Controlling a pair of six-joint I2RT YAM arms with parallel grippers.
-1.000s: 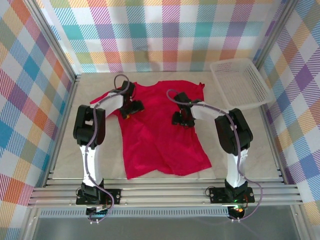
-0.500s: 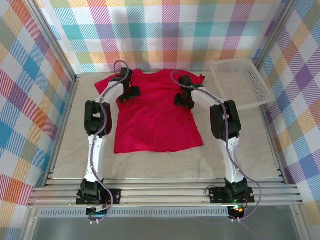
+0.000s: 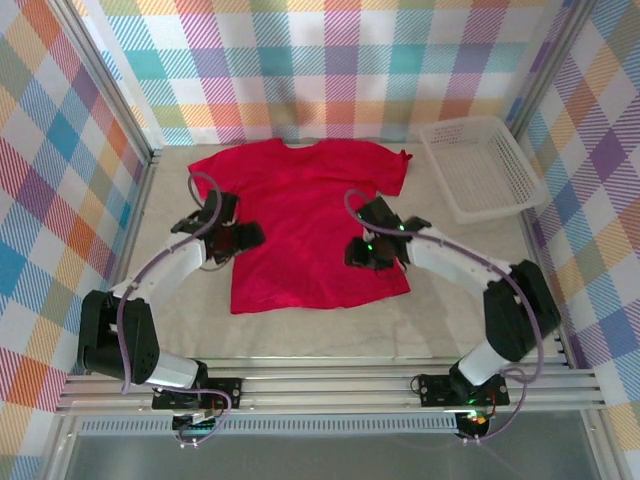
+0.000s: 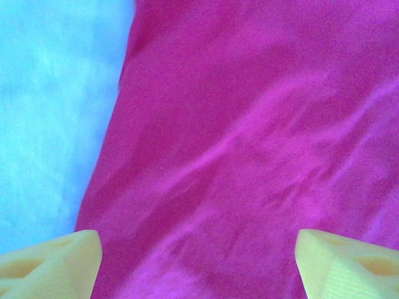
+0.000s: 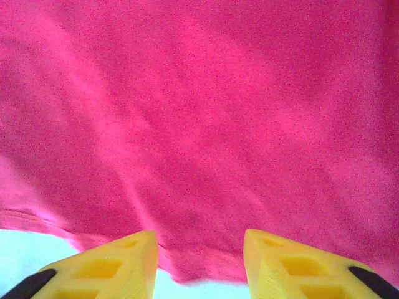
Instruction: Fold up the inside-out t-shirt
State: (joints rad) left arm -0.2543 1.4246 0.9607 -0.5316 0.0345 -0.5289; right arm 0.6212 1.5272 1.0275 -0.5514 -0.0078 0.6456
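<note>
T-shirt (image 5: 199, 112) lies beneath right gripper (image 5: 199, 252) (jaws parted).
</note>
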